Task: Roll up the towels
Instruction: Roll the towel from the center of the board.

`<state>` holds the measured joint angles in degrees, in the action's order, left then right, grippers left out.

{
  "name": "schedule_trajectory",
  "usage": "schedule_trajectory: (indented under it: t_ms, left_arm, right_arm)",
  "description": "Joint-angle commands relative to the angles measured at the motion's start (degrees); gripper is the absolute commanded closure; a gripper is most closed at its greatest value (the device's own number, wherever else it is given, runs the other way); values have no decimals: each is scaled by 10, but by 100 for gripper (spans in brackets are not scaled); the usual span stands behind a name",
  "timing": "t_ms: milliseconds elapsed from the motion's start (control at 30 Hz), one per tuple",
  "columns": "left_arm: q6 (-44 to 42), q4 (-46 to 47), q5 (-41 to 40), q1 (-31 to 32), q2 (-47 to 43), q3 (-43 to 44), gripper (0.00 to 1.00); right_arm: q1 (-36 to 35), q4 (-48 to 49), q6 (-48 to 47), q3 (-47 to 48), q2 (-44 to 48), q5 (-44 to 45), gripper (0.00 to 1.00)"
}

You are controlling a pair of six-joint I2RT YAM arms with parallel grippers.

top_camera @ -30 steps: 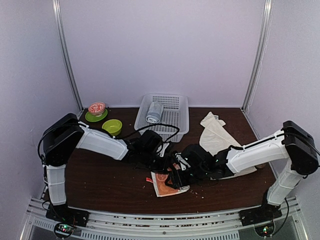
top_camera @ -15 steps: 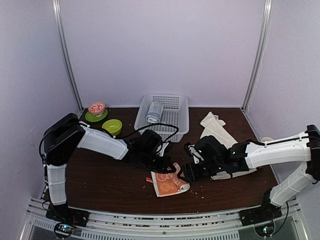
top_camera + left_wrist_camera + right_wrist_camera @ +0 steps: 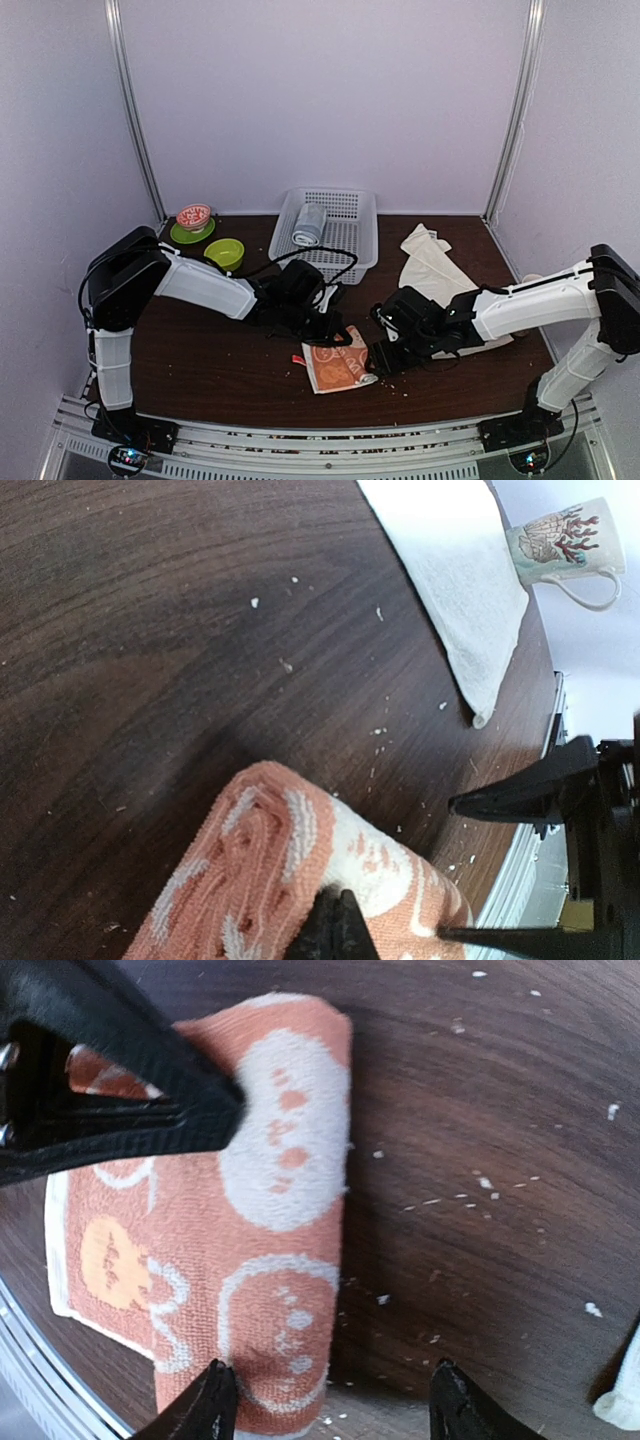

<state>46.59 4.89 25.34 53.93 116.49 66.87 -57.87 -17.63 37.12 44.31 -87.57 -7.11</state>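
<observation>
Dark wooden desk (image 3: 200,370) inside a pale-walled booth carries both towels. Near the front edge lies the salmon-orange towel (image 3: 338,368), partly rolled, and the left jaws are clenched on its rolled edge. The right jaws stand released and wide, straddling one end of that towel without closing on it. Further right, the cream-white towel (image 3: 435,270) lies loosely spread. A white basket (image 3: 350,215) at the back holds a grey-blue rolled towel (image 3: 309,225).
</observation>
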Motion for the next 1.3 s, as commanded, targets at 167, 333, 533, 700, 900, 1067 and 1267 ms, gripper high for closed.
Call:
schedule_trajectory:
  t_ms: [167,333,533,700,900,1067,1267]
  left_arm:
    - [-11,-16,-11,-9,16,4,100]
    - [-11,-13,-13,-13,12,-4,100]
    - [-10,-6,-14,-15,13,-17,100]
    - [-13,-4,-13,-16,13,-21,100]
    - [-16,-5,-16,-16,11,-23,100]
    - [-12,3,-18,-16,8,-31,100]
    - [-13,4,-20,-16,0,-39,100]
  right_arm:
    - [-61,-58,-26,53,-53,27,32]
    - [-84,-77,-22,79,-99,38,32]
    - [-90,-85,-17,88,-112,40,30]
    - [-75,-56,-15,75,-25,23,27]
    - [-4,55,42,6,48,-48,27]
    - [41,181,117,-48,28,-110,29]
    - [48,254,166,-56,-40,-146,33]
